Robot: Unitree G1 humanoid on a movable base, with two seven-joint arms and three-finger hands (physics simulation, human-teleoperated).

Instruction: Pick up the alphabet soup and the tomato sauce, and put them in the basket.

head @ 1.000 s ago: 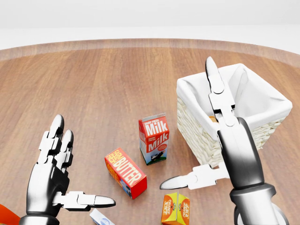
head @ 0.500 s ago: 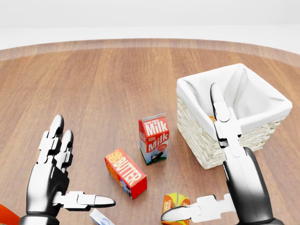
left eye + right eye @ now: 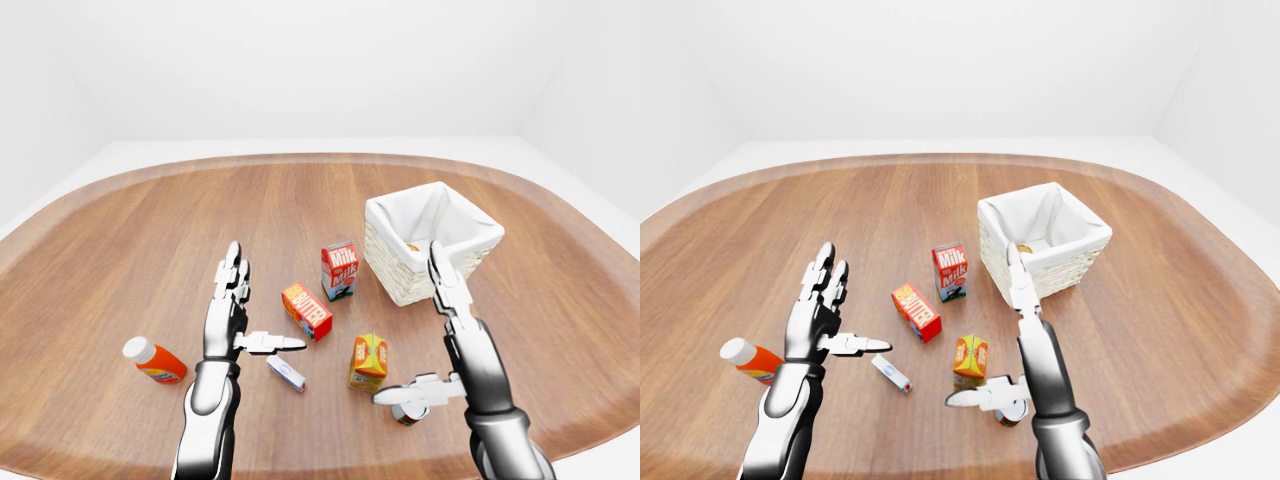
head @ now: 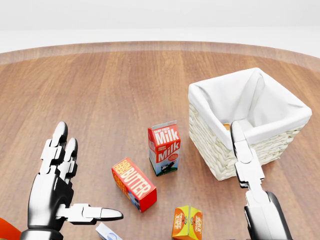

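A small round can (image 3: 409, 413) stands on the wooden table near the bottom of the left-eye view; its label is too small to read. My right hand (image 3: 412, 328) is open above it, its thumb (image 3: 400, 394) just over the can and its fingers (image 4: 239, 148) pointing at the basket. The white-lined wicker basket (image 4: 208, 136) stands at the right, and a bit of something orange (image 4: 226, 127) shows inside, mostly hidden by the rim. At the left my left hand (image 3: 258, 308) hangs open and holds nothing.
A milk carton (image 4: 164, 148) stands left of the basket, with a butter box (image 4: 134, 184) below it and an orange juice carton (image 4: 187, 223) by my right hand. A small white box (image 3: 286, 373) and an orange bottle (image 3: 154, 361) lie near my left hand.
My right hand has drawn back from over the basket toward the bottom of the head view, and its thumb has dropped out of that view. The left hand has not moved.
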